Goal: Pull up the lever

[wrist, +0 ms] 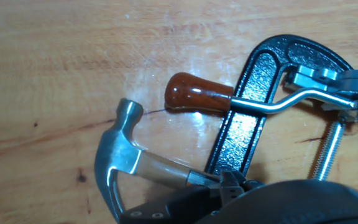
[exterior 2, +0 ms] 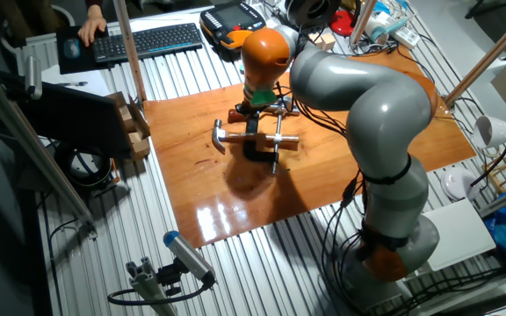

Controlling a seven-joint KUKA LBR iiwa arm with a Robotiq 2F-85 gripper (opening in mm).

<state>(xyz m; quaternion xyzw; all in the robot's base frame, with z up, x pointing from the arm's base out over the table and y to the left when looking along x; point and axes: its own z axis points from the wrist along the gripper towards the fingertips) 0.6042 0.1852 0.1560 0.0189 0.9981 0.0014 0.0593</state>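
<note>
The black C-shaped clamp (wrist: 244, 134) lies flat on the wooden board, and it also shows in the fixed view (exterior 2: 255, 147). Its thin threaded screw (wrist: 327, 152) ends in a metal head. The lever (wrist: 272, 106), a shiny silver bar, crosses that head and carries a red-brown knob (wrist: 194, 93). In the fixed view the lever (exterior 2: 278, 112) lies just right of my gripper (exterior 2: 255, 118), which hangs low over the clamp's far end. The arm and hand hide the fingers. In the hand view only a dark part of the hand (wrist: 278, 202) fills the bottom edge.
A claw hammer (wrist: 114, 171) with a steel head and light wooden handle lies across the top of the clamp, its head to the left (exterior 2: 221, 135). The wooden board (exterior 2: 200, 189) rests on a slatted metal table. A wooden block stack (exterior 2: 134, 127) stands at the board's left edge.
</note>
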